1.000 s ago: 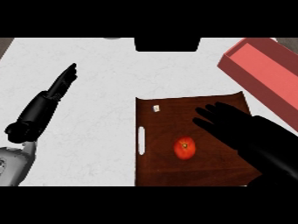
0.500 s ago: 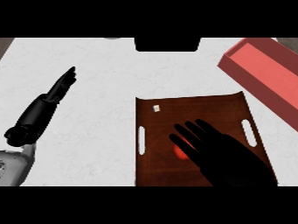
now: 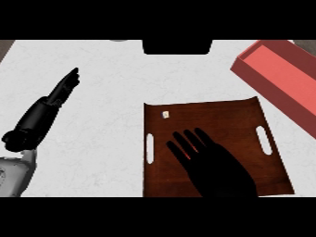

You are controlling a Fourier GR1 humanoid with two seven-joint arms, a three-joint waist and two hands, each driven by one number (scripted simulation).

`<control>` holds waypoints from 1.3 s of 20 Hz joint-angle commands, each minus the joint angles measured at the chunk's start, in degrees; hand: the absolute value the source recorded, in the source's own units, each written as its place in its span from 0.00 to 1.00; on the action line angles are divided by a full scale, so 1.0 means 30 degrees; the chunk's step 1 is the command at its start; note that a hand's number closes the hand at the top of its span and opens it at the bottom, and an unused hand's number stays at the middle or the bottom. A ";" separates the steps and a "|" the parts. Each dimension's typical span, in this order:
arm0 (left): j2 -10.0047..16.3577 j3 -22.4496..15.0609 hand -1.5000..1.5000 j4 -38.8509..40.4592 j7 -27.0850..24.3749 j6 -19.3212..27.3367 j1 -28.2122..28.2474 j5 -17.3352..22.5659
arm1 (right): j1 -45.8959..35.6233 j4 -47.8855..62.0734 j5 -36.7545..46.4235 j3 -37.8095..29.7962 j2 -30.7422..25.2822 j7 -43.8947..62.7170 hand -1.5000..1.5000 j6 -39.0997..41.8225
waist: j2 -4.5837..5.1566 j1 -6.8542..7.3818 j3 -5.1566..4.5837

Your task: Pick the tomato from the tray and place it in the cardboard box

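Observation:
A dark brown wooden tray [image 3: 256,115] with two white handle slots lies on the white counter, right of centre. My right hand [image 3: 215,171] is spread flat over the tray's middle, fingers straight and pointing away from me, open. The tomato shows only in slivers of red between the fingers; the hand covers the rest of it. The box [image 3: 290,78], reddish-pink and long, sits at the upper right, angled, with its open side up, just beyond the tray's far right corner. My left hand [image 3: 38,116] rests at the left of the counter, fingers straight and pointing up, open and holding nothing.
A small white tag [image 3: 165,114] sits near the tray's far left corner. A black object [image 3: 177,46] stands at the counter's back edge, centre. Bare white counter [image 3: 105,92] stretches between the left hand and the tray.
My right hand has moved left and toward me across the tray, ending over the tomato, which showed a second ago and is now mostly covered. The left hand has not moved.

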 commanded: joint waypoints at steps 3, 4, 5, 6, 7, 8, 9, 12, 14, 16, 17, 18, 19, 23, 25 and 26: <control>-0.0423 0.0500 0.50 -0.1124 0.0306 -0.0583 0.1003 -0.0504 | 0.0054 0.1970 0.2498 0.0042 0.1768 -0.1075 0.00 -0.0575 | -0.0005 0.0071 0.0007; -0.0966 0.0100 0.50 -0.1260 0.0709 0.0188 0.0544 -0.1168 | 0.0276 0.3098 0.2947 -0.0221 0.1077 -0.2272 0.00 -0.1806 | 0.0006 0.0060 0.0011; -0.0771 0.0979 0.50 -0.0058 0.0767 -0.0755 -0.0493 -0.0588 | 0.1395 0.0266 0.2761 -0.0026 0.0991 -0.0952 0.00 0.0197 | -0.0005 -0.0069 0.0005; -0.0863 0.1057 0.50 0.0956 -0.0029 -0.0765 -0.0490 -0.0752 | 0.0640 0.2164 0.3182 -0.0643 0.0233 -0.2933 0.00 -0.0916 | 0.0020 -0.0041 0.0006; -0.1072 0.0934 0.50 0.1220 -0.0315 -0.0640 -0.0878 -0.1291 | 0.0754 0.2786 0.3975 0.0449 0.2084 -0.1595 0.00 -0.0938 | 0.0017 -0.0040 0.0004; -0.1436 0.0345 0.50 -0.0363 -0.0195 -0.0460 0.0612 -0.1426 | 0.0952 0.3543 0.4021 -0.0469 0.0755 -0.3578 0.00 -0.2146 | 0.0010 0.0029 0.0009; -0.1587 0.0306 0.50 -0.0935 0.0812 -0.0520 0.0409 -0.1281 | 0.1148 0.3879 0.4772 0.0527 0.1605 -0.2687 0.00 -0.1945 | 0.0000 0.0033 0.0009; -0.1382 0.0890 0.50 -0.0899 0.0661 -0.0861 0.0324 -0.1528 | 0.1752 0.4491 0.5802 0.0588 0.1724 -0.2957 0.00 -0.2334 | 0.0004 0.0011 0.0008; -0.0891 0.1513 0.50 -0.2174 0.1263 -0.1716 0.1099 -0.0841 | 0.1227 0.5043 0.5835 -0.0277 0.2070 -0.3605 0.00 -0.2087 | -0.0006 0.0083 0.0009; -0.2338 0.1010 0.50 0.0215 0.0640 -0.0900 -0.0680 -0.2025 | 0.0752 0.4671 0.5792 -0.1016 0.2779 -0.3686 0.00 -0.0766 | 0.0015 -0.0041 0.0004; -0.1362 0.1807 0.50 -0.1127 0.0164 -0.1853 0.0915 -0.1358 | 0.1125 0.5493 0.6302 -0.1044 0.2375 -0.4503 0.00 -0.1833 | 0.0005 0.0034 0.0006; -0.2190 0.1279 0.50 -0.0548 0.0174 -0.1155 0.0786 -0.2124 | 0.1748 0.5204 0.6222 -0.1226 0.2012 -0.4995 0.00 -0.1880 | 0.0007 -0.0012 0.0006; -0.2194 0.1411 0.50 -0.1574 0.1595 -0.1140 0.0145 -0.1865 | 0.2040 0.5395 0.6301 -0.1090 0.1808 -0.5373 0.00 -0.2047 | 0.0001 -0.0010 0.0009; -0.2629 0.1527 0.50 -0.0588 0.0428 -0.1304 0.0452 -0.2470 | 0.1784 0.4645 0.6023 -0.2545 0.2163 -0.6113 0.00 -0.0801 | 0.0001 -0.0037 0.0004; -0.2327 0.2038 0.50 0.1214 -0.0727 -0.1740 -0.0354 -0.2451 | 0.3014 0.6686 0.7182 -0.1299 0.1939 -0.6967 0.00 -0.3235 | 0.0022 -0.0076 0.0005; -0.2547 0.1999 0.50 0.0454 0.0074 -0.1714 -0.0555 -0.2721 | 0.3036 0.5713 0.7549 -0.1536 0.2539 -0.6267 0.00 -0.2117 | 0.0003 -0.0062 0.0005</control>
